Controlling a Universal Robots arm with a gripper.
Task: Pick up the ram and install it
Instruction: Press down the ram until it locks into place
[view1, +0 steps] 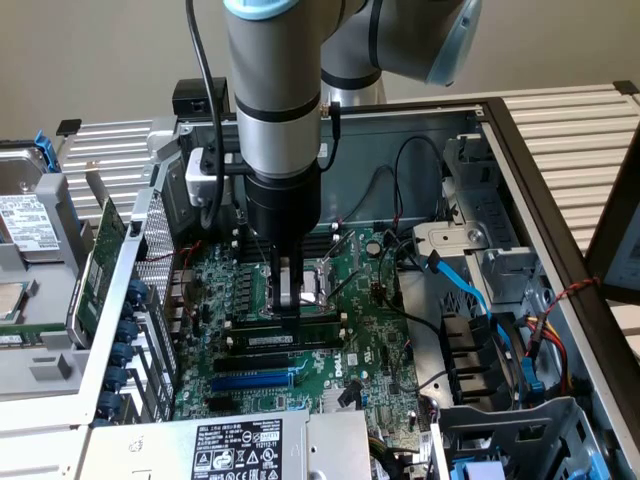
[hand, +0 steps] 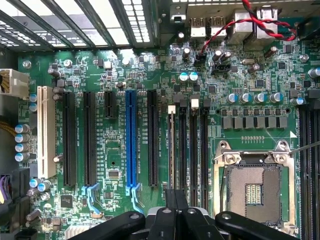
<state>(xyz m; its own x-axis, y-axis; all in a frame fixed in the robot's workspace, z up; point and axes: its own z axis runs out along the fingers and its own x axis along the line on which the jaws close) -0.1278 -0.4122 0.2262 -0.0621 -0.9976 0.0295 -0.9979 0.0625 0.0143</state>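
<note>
One stick of ram (view1: 297, 343) is sitting edge-up in a slot (hand: 173, 150) right under my gripper (view1: 291, 305), so I'd call this the install step, not the pickup. Jaws are closed tight together with the tips resting on the ram's top edge, not gripping around it, as far as I can tell. From the wrist cam the ram is that thin line running straight out from the fingertips (hand: 176, 197), with the empty black slots just to one side of it toward the CPU socket (hand: 255, 187), and the blue slot (hand: 131, 145) on the other side. Can't tell if the end latches have snapped in yet. My guess is it needs a straight, even push down the board (view1: 380, 330), without tilting the stick.
</note>
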